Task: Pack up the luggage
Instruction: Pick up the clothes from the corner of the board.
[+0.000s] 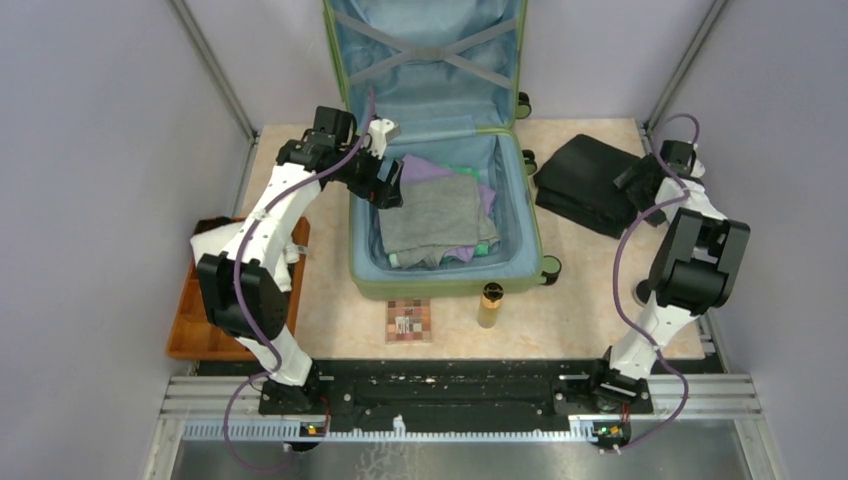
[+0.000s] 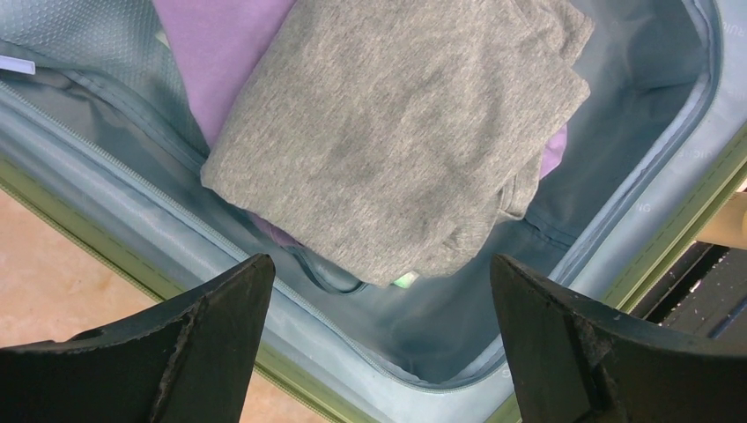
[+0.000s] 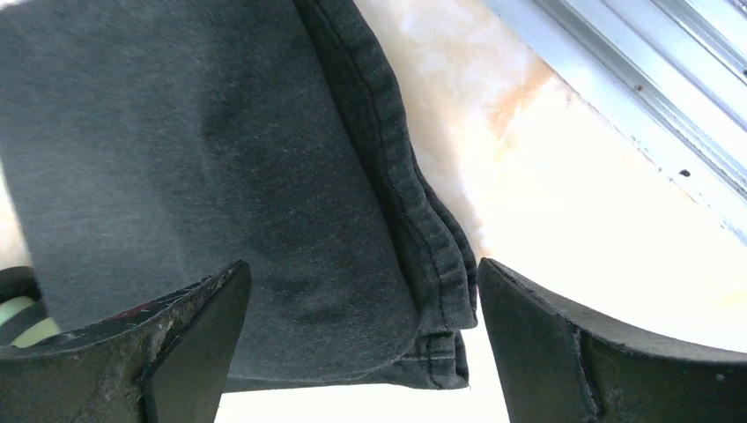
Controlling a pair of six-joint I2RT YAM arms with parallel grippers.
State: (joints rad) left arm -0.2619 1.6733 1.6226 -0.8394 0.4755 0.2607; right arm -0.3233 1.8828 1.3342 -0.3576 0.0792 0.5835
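The luggage (image 1: 440,288) lies open at top centre of the overhead view, a grey garment (image 1: 432,215) over a purple garment (image 1: 425,168) already inside. Left jaws hang wide open, empty, above it. Right jaws, open too, straddle the black folded clothing (image 1: 585,180) at upper right, ungripped. That, the bottle (image 1: 490,305) and checked tile (image 1: 408,321) on the desk (image 1: 600,300) look yet to pack.

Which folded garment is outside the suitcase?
The black folded garment on the table right of the light-green hard-shell suitcase, below the open right end effector. The grey knit top and purple cloth lie inside it.
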